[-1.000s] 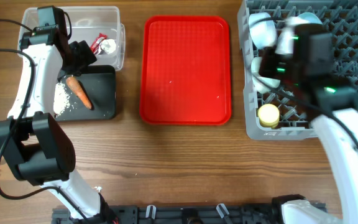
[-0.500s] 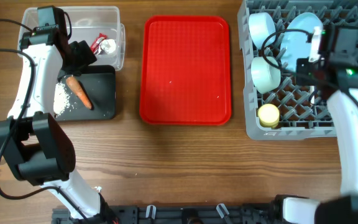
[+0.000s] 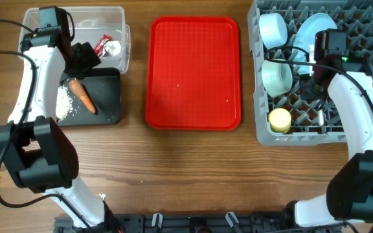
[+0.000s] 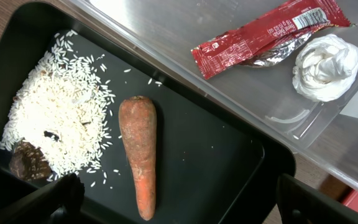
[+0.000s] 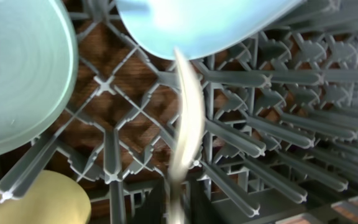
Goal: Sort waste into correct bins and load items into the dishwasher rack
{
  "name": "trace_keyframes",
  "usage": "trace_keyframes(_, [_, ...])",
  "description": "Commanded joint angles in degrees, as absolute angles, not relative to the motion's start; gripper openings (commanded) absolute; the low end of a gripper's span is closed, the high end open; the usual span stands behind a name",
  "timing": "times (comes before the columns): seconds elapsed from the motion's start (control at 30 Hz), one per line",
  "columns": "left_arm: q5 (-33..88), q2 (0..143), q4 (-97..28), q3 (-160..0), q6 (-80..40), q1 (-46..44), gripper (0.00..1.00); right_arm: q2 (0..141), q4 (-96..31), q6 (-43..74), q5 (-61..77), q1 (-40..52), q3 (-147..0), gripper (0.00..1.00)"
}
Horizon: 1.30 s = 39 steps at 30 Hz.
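My left gripper (image 4: pixel 179 198) is open and empty, hovering over the black tray (image 4: pixel 229 155), which holds a carrot (image 4: pixel 139 152), spilled rice (image 4: pixel 58 118) and a small brown scrap (image 4: pixel 28 160). In the overhead view the left gripper (image 3: pixel 83 58) sits at the edge between the tray and the clear bin. The clear bin (image 4: pixel 166 25) holds a red wrapper (image 4: pixel 260 37) and a crumpled white tissue (image 4: pixel 325 65). My right gripper (image 5: pixel 182 202) is opening to let go of a thin pale utensil (image 5: pixel 188 112), blurred, standing among the tines of the grey dishwasher rack (image 3: pixel 368 19).
The rack holds a white bowl (image 3: pixel 272 29), a light blue plate (image 3: pixel 309 32), a green bowl (image 3: pixel 277 76) and a yellow cup (image 3: pixel 279 120). A red tray (image 3: pixel 195 71) lies in the middle of the wooden table.
My right arm has swung across the rack and now sits over its middle with the utensil among the tines. The left arm has not moved.
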<state>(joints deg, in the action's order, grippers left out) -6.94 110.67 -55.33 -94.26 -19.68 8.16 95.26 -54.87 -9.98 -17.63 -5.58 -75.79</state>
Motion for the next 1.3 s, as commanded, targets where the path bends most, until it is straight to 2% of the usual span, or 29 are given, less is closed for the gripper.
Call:
trace_keyframes(0.0, [-6.63,109.54,-55.37,-94.89,-20.21,8.05,1.0,95.39,-54.7,-9.87,-15.9,-5.37,-75.35,0.36])
trace_keyframes(0.1, [-6.63,109.54,-55.37,-94.89,-20.21,8.05,1.0,94.56,-54.68,-9.89,-15.77,-4.95,-75.66,0.6])
trace_keyframes(0.2, [-6.66,109.54,-55.37,-94.89,-20.21,8.05,1.0,92.92,-54.61,-9.32,-15.77,-4.64,-76.31,0.76])
trace_keyframes(0.33, [-6.63,109.54,-55.37,-94.89,-20.21,8.05,1.0,88.44,-54.61,-8.75,-14.2,-4.45,-77.65,0.77])
trace_keyframes(0.53, [-6.63,109.54,-55.37,-94.89,-20.21,8.05,1.0,75.9,-54.46,-9.06,-1.54,-4.34,-80.27,0.78])
trace_keyframes(0.57, [-6.63,109.54,-55.37,-94.89,-20.21,8.05,1.0,73.49,-54.41,-9.04,0.47,-4.34,-80.38,0.86])
trace_keyframes(0.6, [-6.63,109.54,-55.37,-94.89,-20.21,8.05,1.0,71.09,-54.28,-8.97,2.17,-4.34,-80.4,1.0])
trace_keyframes(0.73, [-6.63,109.54,-55.37,-94.89,-20.21,8.05,1.0,62.81,-55.7,-8.84,8.62,-4.34,-80.4,1.0])
trace_keyframes(0.9, [-6.63,109.54,-55.37,-94.89,-20.21,8.05,1.0,56.49,-57.01,-8.86,10.41,-4.34,-80.4,1.0])
trace_keyframes(1.1, [-6.63,109.54,-55.37,-94.89,-20.21,8.05,1.0,54.28,-63.0,-9.04,8.45,-4.36,-80.38,1.0])
trace_keyframes(1.27, [-6.63,109.54,-55.37,-94.89,-20.21,8.05,1.0,54.41,-62.48,-8.12,8.25,-4.36,-80.36,1.0])
